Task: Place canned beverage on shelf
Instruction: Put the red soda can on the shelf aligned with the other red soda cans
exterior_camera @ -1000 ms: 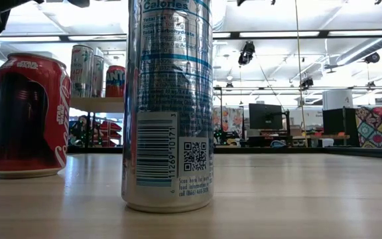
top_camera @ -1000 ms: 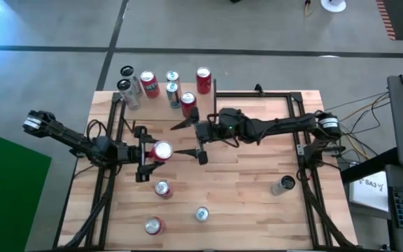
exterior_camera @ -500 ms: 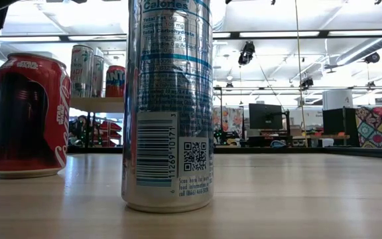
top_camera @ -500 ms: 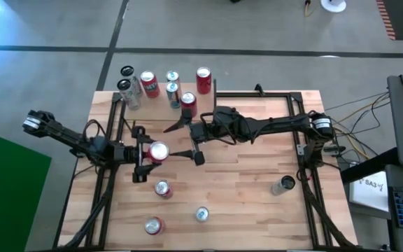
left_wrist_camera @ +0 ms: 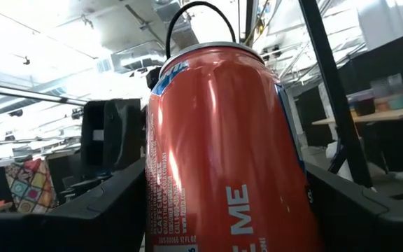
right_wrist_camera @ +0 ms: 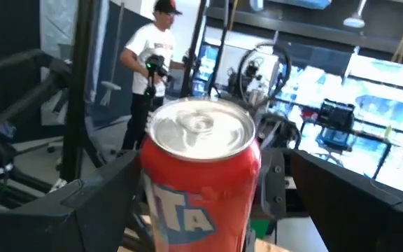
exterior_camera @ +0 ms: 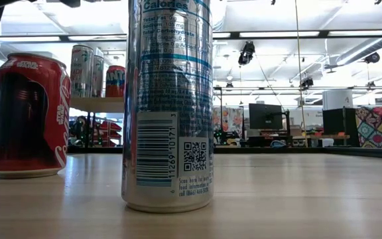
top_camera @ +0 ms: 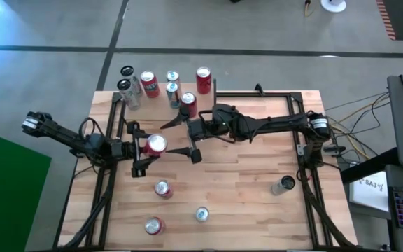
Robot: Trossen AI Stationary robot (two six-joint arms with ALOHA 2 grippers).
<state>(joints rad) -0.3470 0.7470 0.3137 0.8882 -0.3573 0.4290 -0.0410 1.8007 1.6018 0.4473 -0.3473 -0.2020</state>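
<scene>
Table (top_camera: 257, 182): left pincer (top_camera: 143, 148) grips red can (top_camera: 155, 145); right pincer (top_camera: 182, 138) spread wide, empty, flanking it.

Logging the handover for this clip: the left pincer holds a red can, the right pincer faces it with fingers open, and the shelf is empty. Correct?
Not quite: the shelf is not empty. The high view shows several cans standing on it. The rest holds: the left pincer grips the red can, and the right pincer faces it with fingers open, one on either side, as the right wrist view shows.
</scene>
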